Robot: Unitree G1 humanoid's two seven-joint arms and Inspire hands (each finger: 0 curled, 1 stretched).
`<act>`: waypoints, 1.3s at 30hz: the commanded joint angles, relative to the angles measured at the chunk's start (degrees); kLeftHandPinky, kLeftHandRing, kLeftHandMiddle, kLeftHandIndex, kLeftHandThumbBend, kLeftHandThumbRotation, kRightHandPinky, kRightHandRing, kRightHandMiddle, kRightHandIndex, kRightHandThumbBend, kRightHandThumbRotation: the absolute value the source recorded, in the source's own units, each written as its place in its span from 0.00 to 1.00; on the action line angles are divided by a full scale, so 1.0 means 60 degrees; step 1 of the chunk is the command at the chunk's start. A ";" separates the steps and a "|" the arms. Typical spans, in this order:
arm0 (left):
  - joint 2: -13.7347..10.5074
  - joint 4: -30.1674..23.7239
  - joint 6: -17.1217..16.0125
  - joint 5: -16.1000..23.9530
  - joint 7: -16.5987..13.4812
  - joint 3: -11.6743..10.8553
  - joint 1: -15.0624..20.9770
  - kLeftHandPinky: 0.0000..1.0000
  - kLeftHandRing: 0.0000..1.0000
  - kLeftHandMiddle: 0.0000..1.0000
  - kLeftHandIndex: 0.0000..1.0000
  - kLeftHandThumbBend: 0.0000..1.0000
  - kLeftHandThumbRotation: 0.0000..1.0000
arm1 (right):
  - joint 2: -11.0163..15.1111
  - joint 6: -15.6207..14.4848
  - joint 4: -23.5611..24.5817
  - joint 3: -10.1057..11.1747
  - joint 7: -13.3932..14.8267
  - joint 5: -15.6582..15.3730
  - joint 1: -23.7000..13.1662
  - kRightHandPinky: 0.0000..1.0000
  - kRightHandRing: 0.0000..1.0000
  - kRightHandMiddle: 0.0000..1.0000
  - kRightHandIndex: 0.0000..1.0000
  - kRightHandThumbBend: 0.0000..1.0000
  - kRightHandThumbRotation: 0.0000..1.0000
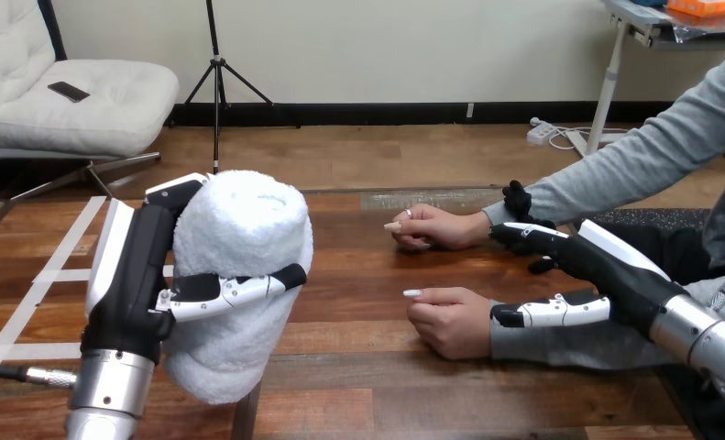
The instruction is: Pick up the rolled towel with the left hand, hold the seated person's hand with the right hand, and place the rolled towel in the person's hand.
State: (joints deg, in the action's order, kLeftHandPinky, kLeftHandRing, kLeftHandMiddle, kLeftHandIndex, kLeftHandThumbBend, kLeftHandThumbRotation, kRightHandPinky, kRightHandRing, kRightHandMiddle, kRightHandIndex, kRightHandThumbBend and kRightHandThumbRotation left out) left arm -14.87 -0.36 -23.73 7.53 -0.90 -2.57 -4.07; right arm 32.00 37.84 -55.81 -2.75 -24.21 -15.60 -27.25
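Note:
My left hand (134,284) is raised over the table's near left and is shut on the rolled white towel (239,229), which stands upright in it, thumb across its front. My right hand (606,266) reaches in from the right and hovers between the person's two forearms, open above the grey sleeves. The person's nearer hand (450,321) rests on the table in a loose fist. Their farther hand (432,226) also rests on the table, just beyond it. The towel is well left of both of the person's hands.
The wooden table (358,275) stretches between the towel and the person's hands. White tape lines (60,266) mark its left part. The person's grey-sleeved arms (652,151) come in from the right edge.

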 commanded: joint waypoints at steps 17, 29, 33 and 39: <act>0.0020 -0.0695 -0.0589 0.0018 -0.0101 -0.0333 0.0306 0.32 0.36 0.40 0.42 0.66 0.00 | 0.0573 -0.0073 -0.0595 -0.0504 -0.0072 -0.0282 -0.1344 0.81 0.90 0.91 0.89 1.00 0.45; -0.0007 -0.0807 -0.0674 0.0086 -0.0118 -0.0382 0.0254 0.33 0.37 0.41 0.42 0.66 0.00 | 0.0768 -0.0193 -0.0709 -0.0844 0.0033 -0.0626 -0.1495 0.82 0.90 0.91 0.89 1.00 0.42; 0.0000 -0.0791 -0.0699 0.0022 -0.0098 -0.0394 0.0246 0.34 0.37 0.41 0.42 0.66 0.00 | 0.0808 -0.0232 -0.0732 -0.0906 0.0052 -0.0751 -0.1533 0.82 0.90 0.91 0.89 1.00 0.42; 0.0015 -0.0812 -0.0671 -0.0060 -0.0069 -0.0406 0.0208 0.34 0.37 0.41 0.42 0.66 0.00 | 0.0874 -0.0165 -0.0828 -0.1044 0.0171 -0.0928 -0.1611 0.81 0.89 0.90 0.89 1.00 0.40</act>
State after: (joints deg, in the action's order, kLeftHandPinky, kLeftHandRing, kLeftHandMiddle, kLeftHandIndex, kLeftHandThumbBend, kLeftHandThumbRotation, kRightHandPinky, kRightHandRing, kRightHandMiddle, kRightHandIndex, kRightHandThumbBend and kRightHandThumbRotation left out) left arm -14.88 -0.85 -25.91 7.66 -0.88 -3.41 -4.96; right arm 35.81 36.60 -60.49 -8.77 -24.75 -20.72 -31.75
